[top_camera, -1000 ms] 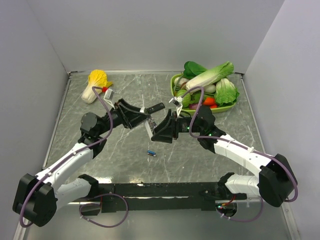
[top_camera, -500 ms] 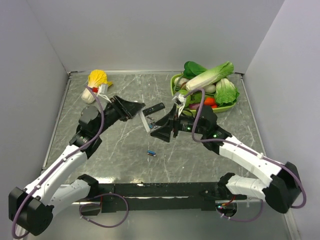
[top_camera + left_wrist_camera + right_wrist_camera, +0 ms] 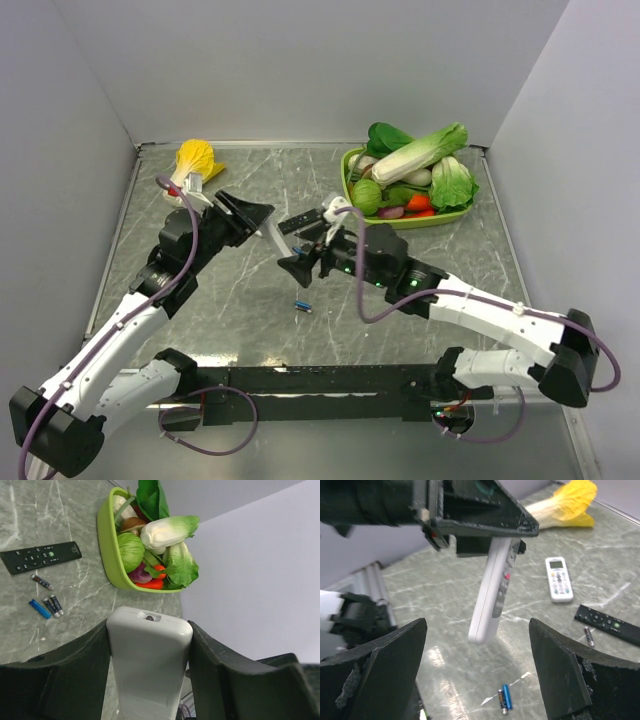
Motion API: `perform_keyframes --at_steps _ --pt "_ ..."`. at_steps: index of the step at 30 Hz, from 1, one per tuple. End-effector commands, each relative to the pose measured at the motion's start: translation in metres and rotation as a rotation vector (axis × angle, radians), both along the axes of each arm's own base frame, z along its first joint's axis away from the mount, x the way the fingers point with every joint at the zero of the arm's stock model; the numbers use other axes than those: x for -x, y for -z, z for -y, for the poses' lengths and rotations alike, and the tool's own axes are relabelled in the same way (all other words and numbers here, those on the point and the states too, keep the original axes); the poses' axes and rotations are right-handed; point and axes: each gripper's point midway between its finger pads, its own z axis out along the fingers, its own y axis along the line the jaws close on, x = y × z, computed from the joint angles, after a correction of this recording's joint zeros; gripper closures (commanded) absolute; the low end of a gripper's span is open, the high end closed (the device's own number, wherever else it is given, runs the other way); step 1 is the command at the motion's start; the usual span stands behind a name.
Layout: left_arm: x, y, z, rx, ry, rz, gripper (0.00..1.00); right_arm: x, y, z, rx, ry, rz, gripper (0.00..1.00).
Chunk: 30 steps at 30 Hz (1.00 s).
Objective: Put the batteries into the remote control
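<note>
My left gripper is shut on the remote control, which shows its plain white back between the two fingers. In the top view the left gripper holds the remote control tilted above the table. The right wrist view shows the remote control hanging with its buttons on the side. My right gripper stands open in front of its free end, touching nothing; from above the right gripper is just right of it. Two batteries lie together on the table below, near centre. More batteries show in the left wrist view.
A slim black remote and a smaller white remote lie behind the grippers. A green basket of vegetables stands at the back right. A yellow vegetable lies at the back left. Grey walls close the table in.
The right gripper has opened wider and moved a little left and farther back. The left gripper has drawn back to the left with the remote control in it.
</note>
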Motion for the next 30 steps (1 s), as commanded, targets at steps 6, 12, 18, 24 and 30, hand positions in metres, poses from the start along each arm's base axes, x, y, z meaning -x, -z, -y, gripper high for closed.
perform_keyframes --at_steps 6,12,18,24,30 --pt "0.007 -0.028 -0.009 0.047 -0.036 0.054 0.99 -0.031 0.008 -0.025 0.058 0.177 0.042 0.11" --pt "0.009 -0.025 -0.01 0.045 -0.036 0.057 0.99 -0.035 0.012 -0.036 0.054 0.181 0.035 0.25" --pt "0.011 -0.018 -0.011 0.034 -0.035 0.046 0.99 -0.029 0.006 -0.04 0.013 0.151 0.033 0.56" --pt "0.015 -0.021 -0.014 0.006 -0.03 0.081 0.68 -0.019 0.007 -0.038 0.007 0.113 0.001 1.0" --pt "0.025 -0.049 -0.031 -0.11 -0.057 0.274 0.25 -0.01 0.004 -0.019 -0.015 0.08 -0.051 1.0"
